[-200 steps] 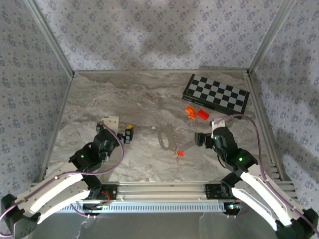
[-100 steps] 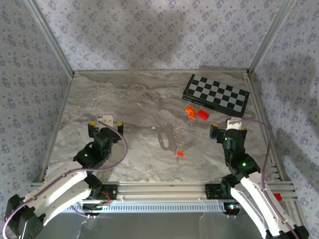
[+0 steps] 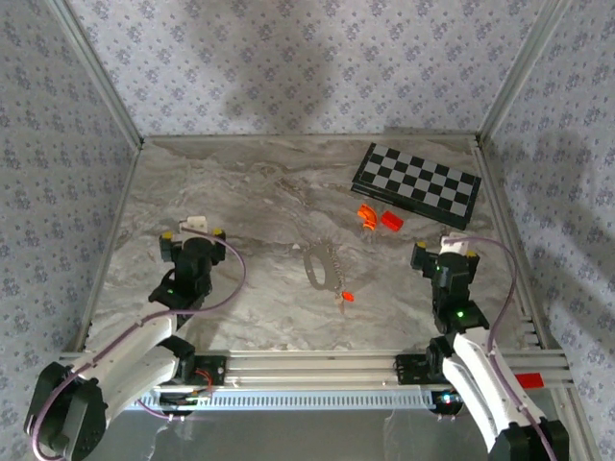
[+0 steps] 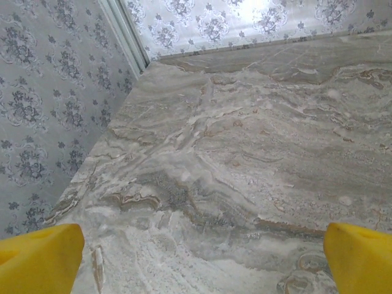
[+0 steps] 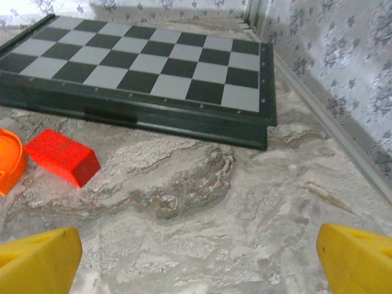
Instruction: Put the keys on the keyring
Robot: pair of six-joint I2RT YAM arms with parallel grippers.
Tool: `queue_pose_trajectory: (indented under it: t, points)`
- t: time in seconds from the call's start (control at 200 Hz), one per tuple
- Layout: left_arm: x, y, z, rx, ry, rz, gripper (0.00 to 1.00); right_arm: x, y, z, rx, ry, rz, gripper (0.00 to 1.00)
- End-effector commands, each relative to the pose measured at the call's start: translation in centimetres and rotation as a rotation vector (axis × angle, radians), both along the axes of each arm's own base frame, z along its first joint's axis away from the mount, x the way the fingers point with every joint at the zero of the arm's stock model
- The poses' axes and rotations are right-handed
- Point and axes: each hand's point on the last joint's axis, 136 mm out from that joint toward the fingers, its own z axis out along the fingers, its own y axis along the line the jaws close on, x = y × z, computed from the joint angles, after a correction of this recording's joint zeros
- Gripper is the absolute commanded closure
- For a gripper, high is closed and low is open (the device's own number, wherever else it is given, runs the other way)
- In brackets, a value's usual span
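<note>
Both wrists have swung outward since a second ago and now point up the tabletop (image 3: pixel 240 192), while the key (image 3: pixel 346 296) and keyring (image 3: pixel 324 266) lie where they were. They sit mid-tabletop between my arms. The key is just beside the keyring's near end; I cannot tell whether they touch.

The key looks tiny, light and stiff. I judge its bare metal would skate on the marbled surface and slip from a pinch, so the red tag is the better place to hold it. The keyring looks like a limp, coiled cord: light, and likely to sag and drag along rather than lift as one piece. I would pin it near the end closest to the key.

My left fingers (image 4: pixel 40 251) are spread wide over bare stone with nothing between them. My right fingers (image 5: pixel 37 257) are just as wide and just as empty, facing a red block (image 5: pixel 61 157) and the chessboard (image 5: pixel 141 67).

Room is generous. The tabletop is open on every side of the pair, with the blocks a little beyond them and the chessboard farther off in the far right corner. The near rail (image 3: pixel 317 363) lies not far behind the key, so a nudge toward me could send it to the edge.
</note>
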Motion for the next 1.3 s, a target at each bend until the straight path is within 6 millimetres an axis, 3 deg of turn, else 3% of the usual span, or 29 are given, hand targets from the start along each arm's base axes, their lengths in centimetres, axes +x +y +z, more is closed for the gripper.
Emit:
queue_pose_trajectory:
  t: [0.0,0.15,0.5,0.815,1.024,1.149,1.294]
  points:
    - [1.0,-0.4,0.8,0.009,-0.062,-0.044,0.00,0.8,0.4,0.4,0.013,-0.055,0.017,0.00]
    - [1.7,0.4,-0.6,0.022,-0.071,-0.055,0.00,1.2,0.3,-0.9,0.006,-0.007,0.014,0.00]
    - [4.4,2.4,-3.7,-0.047,-0.041,-0.023,0.00,4.0,1.0,-0.8,-0.010,-0.039,0.047,0.00]
    - [7.2,2.4,-3.7,-0.019,-0.064,-0.041,0.00,7.2,1.0,-1.0,-0.029,-0.046,0.053,0.00]
    - [9.0,2.9,-5.1,-0.008,-0.016,-0.025,0.00,10.0,0.7,-1.0,-0.057,-0.045,0.067,0.00]
    - [9.3,3.5,-5.7,-0.062,0.012,-0.036,0.00,10.7,0.2,-1.5,-0.051,-0.042,0.063,0.00]
    - [10.1,4.4,-6.4,-0.125,0.054,-0.031,0.00,11.8,-1.1,-3.6,-0.011,-0.029,0.043,0.00]
